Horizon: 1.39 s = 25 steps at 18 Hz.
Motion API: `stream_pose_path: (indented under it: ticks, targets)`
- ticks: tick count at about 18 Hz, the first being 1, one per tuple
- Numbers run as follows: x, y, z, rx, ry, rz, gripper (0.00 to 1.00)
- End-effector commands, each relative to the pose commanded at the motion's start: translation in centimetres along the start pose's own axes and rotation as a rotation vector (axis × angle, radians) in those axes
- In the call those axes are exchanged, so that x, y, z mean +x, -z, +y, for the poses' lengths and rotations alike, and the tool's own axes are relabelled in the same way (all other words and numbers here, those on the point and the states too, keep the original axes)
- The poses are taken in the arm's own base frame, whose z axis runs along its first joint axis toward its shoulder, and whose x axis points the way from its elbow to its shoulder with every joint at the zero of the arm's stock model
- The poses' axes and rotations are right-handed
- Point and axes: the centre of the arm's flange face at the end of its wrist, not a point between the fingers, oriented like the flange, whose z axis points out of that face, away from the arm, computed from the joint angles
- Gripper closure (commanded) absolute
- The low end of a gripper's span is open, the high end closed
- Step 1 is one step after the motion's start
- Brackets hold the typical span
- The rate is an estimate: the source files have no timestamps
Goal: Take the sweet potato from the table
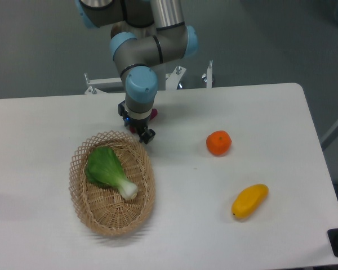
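Observation:
The arm's wrist stands low over the white table (259,112), just behind the basket's far rim. My gripper (143,131) points down there, and only its dark body and one black fingertip show. A small patch of purple-magenta, the sweet potato (155,113), peeks out at the right side of the gripper. Most of the rest of it is hidden behind the wrist. I cannot tell whether the fingers are open or closed, or whether they touch the sweet potato.
A wicker basket (81,188) holding a green bok choy (108,170) lies directly in front of the gripper. A round orange (218,143) sits to the right. A yellow mango (249,201) lies at front right. A metal frame (208,76) stands behind the table's back edge.

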Motion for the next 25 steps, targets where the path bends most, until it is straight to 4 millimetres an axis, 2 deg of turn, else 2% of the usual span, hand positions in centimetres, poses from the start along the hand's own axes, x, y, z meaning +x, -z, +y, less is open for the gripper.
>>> stream_pose_path:
  ticks: [1,4,6,7,10,14,19,25]
  targets:
    - [-0.2,0.1,0.0,0.002,0.001,-0.004,0.88]
    - [-0.4,0.5,0.1,-0.003,-0.006,-0.016,0.90]
    - [-0.4,1.1,0.1,-0.013,-0.025,-0.035,0.90]
    - [-0.4,1.1,0.2,-0.015,-0.024,-0.036,0.86]
    - [-0.7,1.3,0.3,-0.015,-0.021,-0.041,0.86]
    - [-1.7,2.4,0.2,-0.007,-0.014,-0.065,0.98]
    - [-6.1,6.8,2.2,-0.040,0.045,-0.172,0.98]
    - [-11.3,11.6,6.7,-0.046,0.157,-0.261,0.96]
